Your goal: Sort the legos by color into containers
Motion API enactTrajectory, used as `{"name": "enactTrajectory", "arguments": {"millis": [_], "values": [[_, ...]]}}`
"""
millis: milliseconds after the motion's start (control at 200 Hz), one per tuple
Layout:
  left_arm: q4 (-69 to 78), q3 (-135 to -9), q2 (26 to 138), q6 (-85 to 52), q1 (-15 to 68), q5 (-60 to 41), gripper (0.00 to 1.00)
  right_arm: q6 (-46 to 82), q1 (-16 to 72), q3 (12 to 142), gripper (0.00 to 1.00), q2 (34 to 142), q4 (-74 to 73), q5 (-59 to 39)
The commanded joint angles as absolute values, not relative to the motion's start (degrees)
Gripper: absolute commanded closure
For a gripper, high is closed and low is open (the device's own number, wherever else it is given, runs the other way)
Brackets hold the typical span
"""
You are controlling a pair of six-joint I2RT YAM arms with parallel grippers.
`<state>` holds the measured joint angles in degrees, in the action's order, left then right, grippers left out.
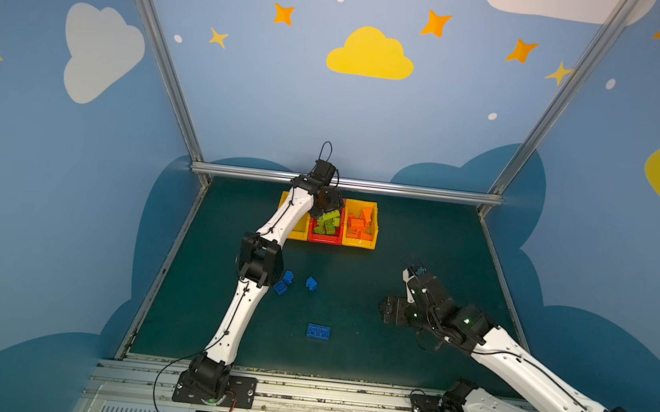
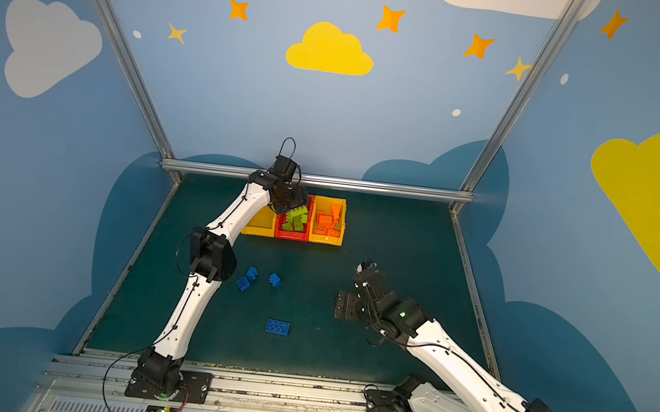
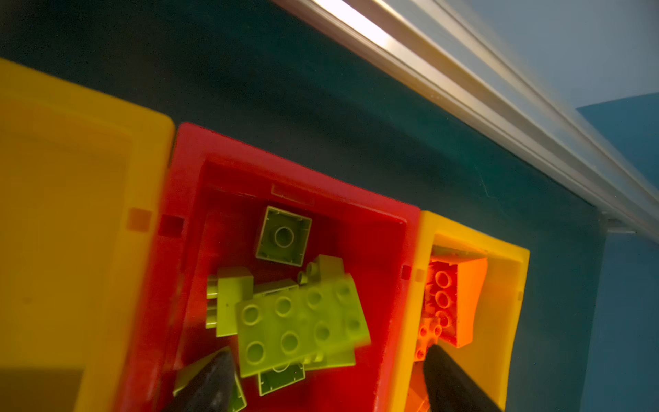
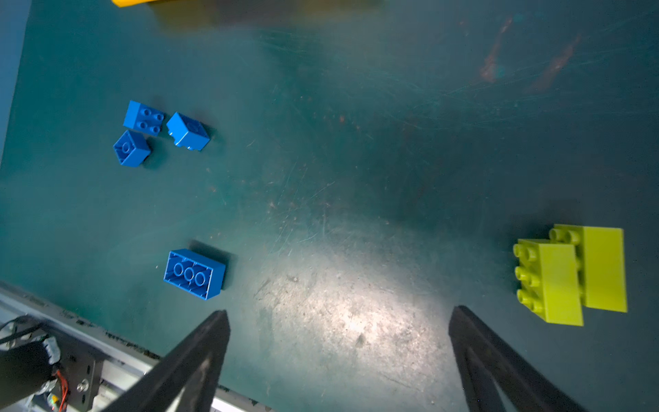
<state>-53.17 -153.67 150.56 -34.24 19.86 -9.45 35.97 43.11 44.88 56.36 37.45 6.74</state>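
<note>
1. In both top views I see three open rectangular bins side by side at the far edge of the dark green mat [image 1: 420, 241]. A yellow plastic bin [image 1: 296, 235] is on the left, a red plastic bin [image 1: 325, 239] in the middle, and a second yellow plastic bin [image 1: 359, 243] on the right. Lime green studded bricks [image 1: 328, 221] fill the red one and orange studded bricks [image 1: 360, 222] the right one. My left gripper [image 1: 325, 213] hangs over the red bin. Small blue studded bricks [image 1: 311, 283] lie loose in a cluster on the mat, and a long blue brick [image 1: 318, 332] lies nearer the arm bases. My right gripper [image 2: 339, 305] sits low over the right of the mat, well apart from the bins.

2. In the left wrist view the left gripper [image 3: 331, 378] has its jaws wide. A large lime green eight-stud brick [image 3: 303, 321], slightly blurred, sits above the other lime bricks between them, unclamped. One fingertip [image 3: 445, 374] is well clear of it, over the orange-filled bin's rim.

3. In the right wrist view the right gripper [image 4: 340, 321] is spread wide with only bare mat between the fingers. A pair of joined lime green bricks [image 4: 570, 274] lies on the mat just beside one finger. The blue bricks lie further off.
</note>
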Motion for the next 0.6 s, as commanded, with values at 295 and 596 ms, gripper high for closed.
{"name": "enactTrajectory", "arguments": {"millis": [295, 596], "values": [[-37.20, -114.34, 119.24, -36.83, 24.12, -8.77, 0.00, 40.74, 36.67, 41.19, 0.06, 50.76, 44.99, 14.58], [-21.92, -72.60, 94.30, -37.18, 36.53, 6.15, 0.00, 40.30, 28.33, 36.02, 0.06, 49.48, 44.95, 13.01]]}}
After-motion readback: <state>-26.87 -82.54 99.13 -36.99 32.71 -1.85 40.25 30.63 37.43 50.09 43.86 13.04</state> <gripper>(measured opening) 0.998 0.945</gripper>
